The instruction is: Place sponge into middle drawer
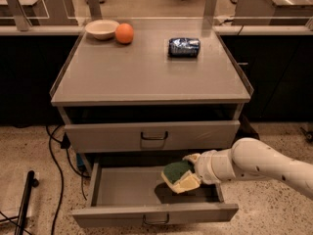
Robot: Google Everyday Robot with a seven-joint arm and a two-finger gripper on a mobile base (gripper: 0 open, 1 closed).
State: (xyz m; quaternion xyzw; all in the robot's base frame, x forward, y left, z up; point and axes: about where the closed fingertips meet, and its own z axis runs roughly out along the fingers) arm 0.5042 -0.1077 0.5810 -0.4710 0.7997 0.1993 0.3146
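One sponge point(175, 171), green side up, hangs just above the floor of the pulled-out middle drawer point(122, 192), toward its right side. The gripper point(190, 172) clasps it, reaching in from the right on a white arm point(264, 163). On the far tabletop point(146, 72) sit a bowl point(101, 28), an orange point(124, 33) and a blue packet point(184, 47).

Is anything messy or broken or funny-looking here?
Nothing looks broken or spilled. The sponge is tilted, but only because the gripper holds it over the open middle drawer. The bowl, orange and blue packet sit tidily on the cabinet top.
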